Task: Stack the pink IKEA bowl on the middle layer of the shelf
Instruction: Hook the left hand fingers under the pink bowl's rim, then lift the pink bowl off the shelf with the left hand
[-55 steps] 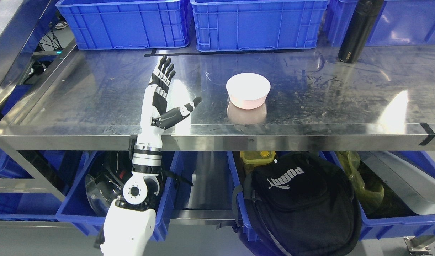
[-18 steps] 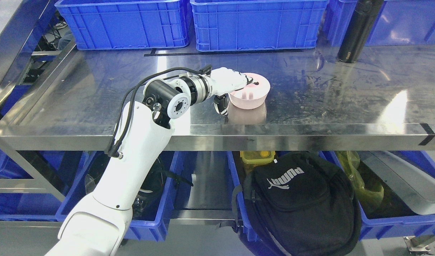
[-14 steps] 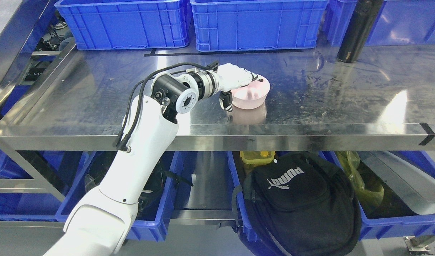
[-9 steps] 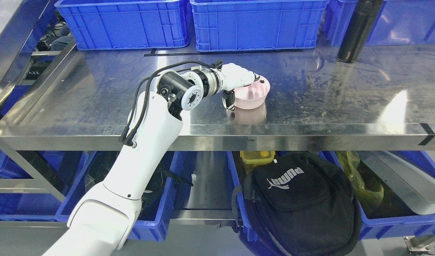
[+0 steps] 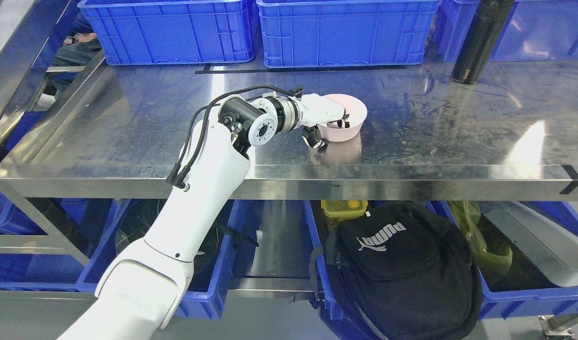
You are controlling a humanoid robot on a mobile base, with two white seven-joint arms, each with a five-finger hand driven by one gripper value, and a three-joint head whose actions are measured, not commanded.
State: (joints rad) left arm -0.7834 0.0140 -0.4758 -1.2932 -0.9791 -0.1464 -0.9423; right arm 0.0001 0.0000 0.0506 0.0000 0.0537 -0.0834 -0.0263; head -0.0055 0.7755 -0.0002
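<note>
On the steel shelf [image 5: 128,123], the left hand [image 5: 324,115] pinches the pink bowl [image 5: 348,123] by its near rim, fingers [image 5: 343,123] hooked inside, thumb outside; next, probably a steady lift.

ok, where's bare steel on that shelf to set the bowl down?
Free: the wide patch right of the pink bowl, bordered by the black bottle behind and the shelf front edge. Also the left stretch between the left hand's arm and the shelf's left rail. Crowded: the back row of blue crates.
</note>
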